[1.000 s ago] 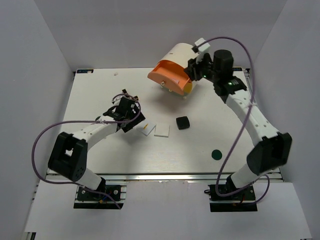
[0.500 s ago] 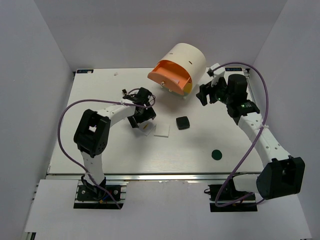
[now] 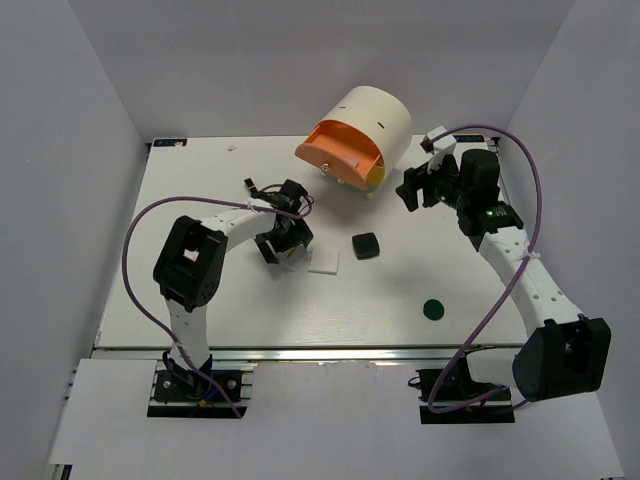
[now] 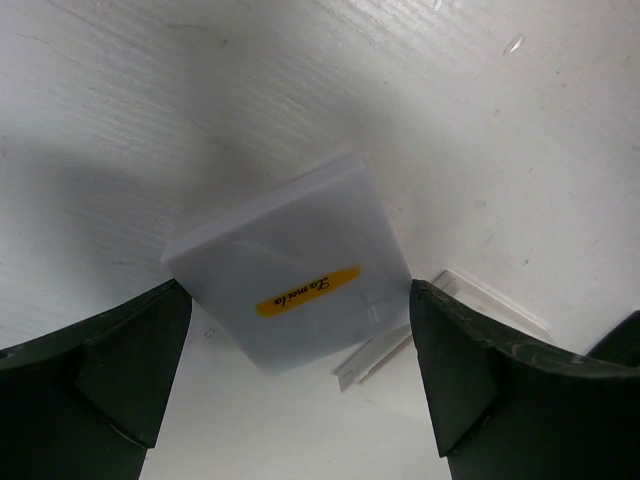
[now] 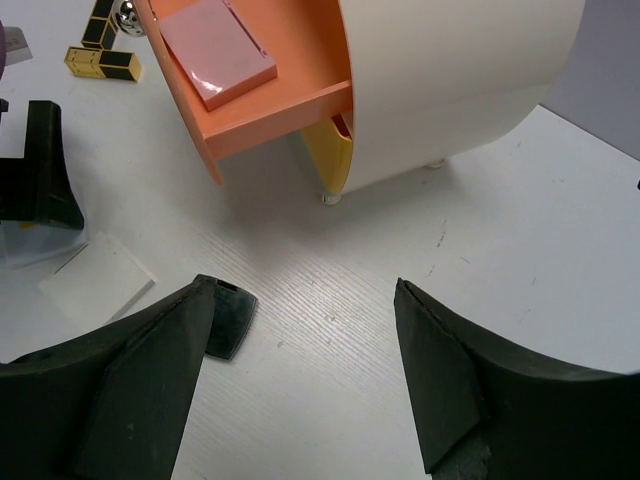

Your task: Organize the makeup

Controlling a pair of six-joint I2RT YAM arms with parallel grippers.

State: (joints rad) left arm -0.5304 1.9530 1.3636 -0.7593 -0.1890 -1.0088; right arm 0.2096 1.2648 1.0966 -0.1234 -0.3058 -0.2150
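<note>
— Two white palettes (image 3: pixel 324 262)?
— Flat on the table (image 3: pixel 200 305), in front of the cream cylinder (image 3: pixel 378 118), just beside each other. Left jaws wide apart, straddling the yellow-labelled one (image 4: pixel 290 285).
— Right jaws?
— Apart too, empty, hovering right of the cylinder.
— Rest?
— Pink square (image 5: pixel 218 50) inside the cylinder's orange drawer (image 5: pixel 275 95). Lipstick tubes (image 5: pixel 100 62) left of the cylinder. Black compact (image 3: pixel 366 245) and green disc (image 3: pixel 432 309) in front.
</note>
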